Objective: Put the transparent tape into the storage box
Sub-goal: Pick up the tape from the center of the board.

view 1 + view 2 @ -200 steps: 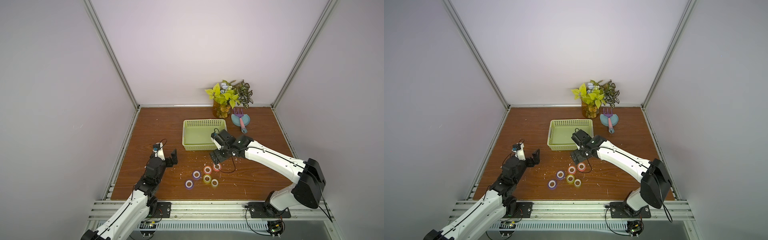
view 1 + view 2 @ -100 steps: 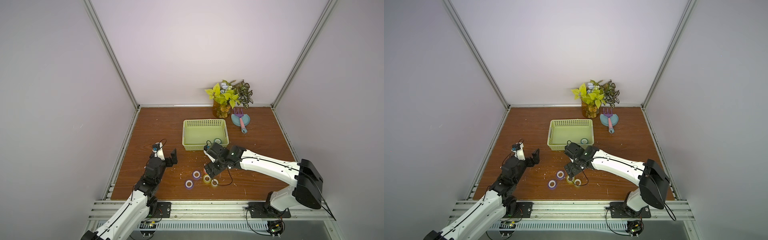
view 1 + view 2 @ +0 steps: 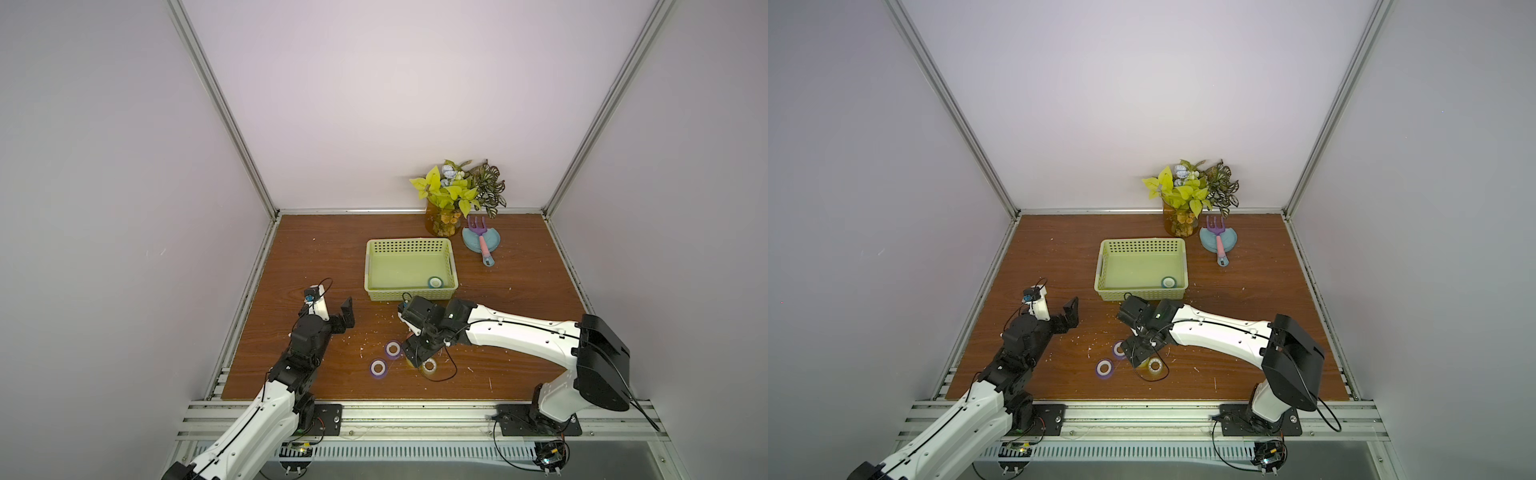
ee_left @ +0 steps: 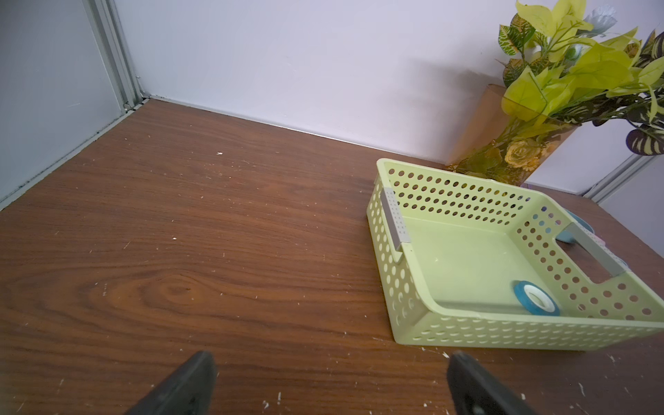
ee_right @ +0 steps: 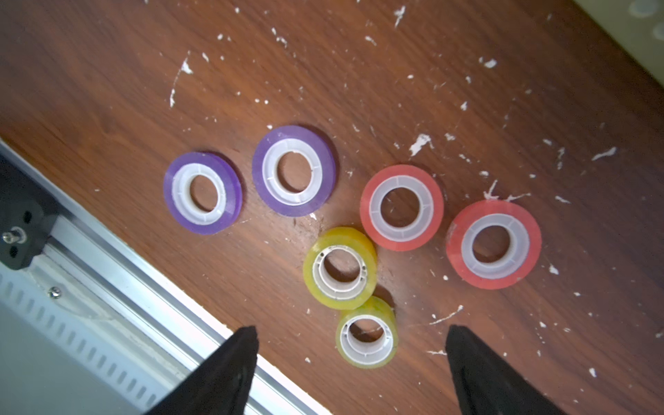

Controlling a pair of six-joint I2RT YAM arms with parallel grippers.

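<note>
Transparent tape [image 3: 387, 351] is mostly loose near our front rail [image 5: 107, 251]: two purple rolls [image 5: 294, 206], two orange-red rolls [image 5: 401, 241], a yellow roll [image 5: 310, 273] and a pale roll [image 5: 366, 355], flat on the brown wood-grain surface [image 5: 359, 72], white flecks [image 5: 420, 140] everywhere. Our right claw [image 5: 352, 327] hangs spread over the yellow roll, not touching. Left claw [image 4: 332, 359] is spread too, empty. Further back, the blue roll [image 3: 434, 282] sits in the near right corner of the green storage box [image 3: 409, 246]. Behind that we've got a plant vase [image 3: 444, 216], a blue dish [image 3: 468, 243], then pale lilac walls [image 3: 374, 104] and aluminium corner posts [image 3: 229, 116].
</note>
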